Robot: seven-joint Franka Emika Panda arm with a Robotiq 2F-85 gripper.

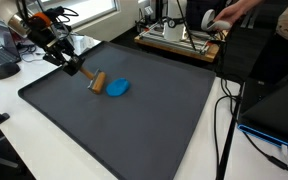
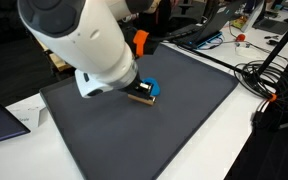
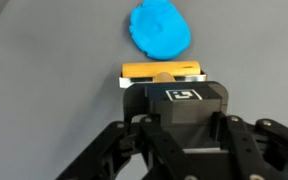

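Observation:
My gripper is shut on a black block with a white square marker. That block is the handle of a tool whose wooden-yellow head rests on the dark grey mat. A flat blue blob lies just beyond the head, a small gap away. In an exterior view the gripper reaches down from the mat's far left, with the tool head beside the blue blob. In an exterior view the white arm hides the jaws; the tool head and blue blob show below it.
The mat covers most of a white table. A wooden frame with equipment stands behind it, and a person's hand is above that. Cables run along one side. A laptop and more cables flank the mat.

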